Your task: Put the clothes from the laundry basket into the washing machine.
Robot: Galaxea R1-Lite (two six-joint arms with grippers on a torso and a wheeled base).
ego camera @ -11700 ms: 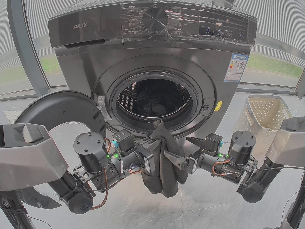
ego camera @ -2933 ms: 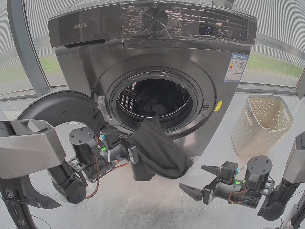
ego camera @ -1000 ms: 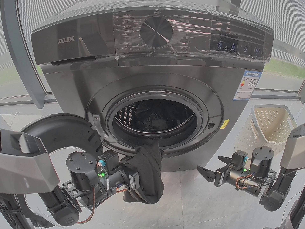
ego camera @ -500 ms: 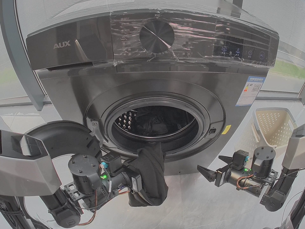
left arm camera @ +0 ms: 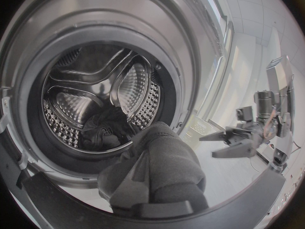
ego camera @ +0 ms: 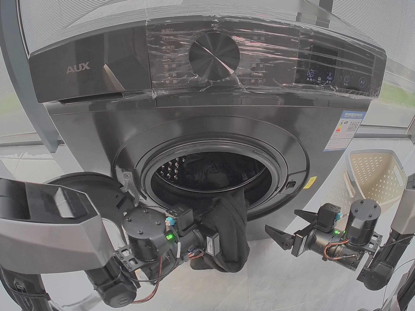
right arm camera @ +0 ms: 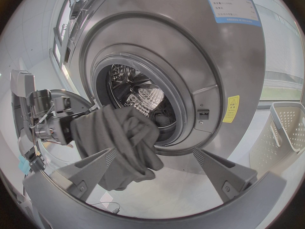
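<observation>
Garment (ego camera: 231, 234) nearer drum mouth (ego camera: 216, 144), soft folds (dark)

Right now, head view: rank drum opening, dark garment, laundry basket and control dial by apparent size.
1. drum opening
2. laundry basket and dark garment: too close to rank. The basket is farther off and partly hidden by the right arm, the garment nearer the camera.
3. control dial

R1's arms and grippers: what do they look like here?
Left arm and right arm match: silver-grey angular shells, black cylindrical joints, green LEDs, exposed orange cables, cyan connectors. Right gripper has black, pointed, wedge-shaped jaws.
</observation>
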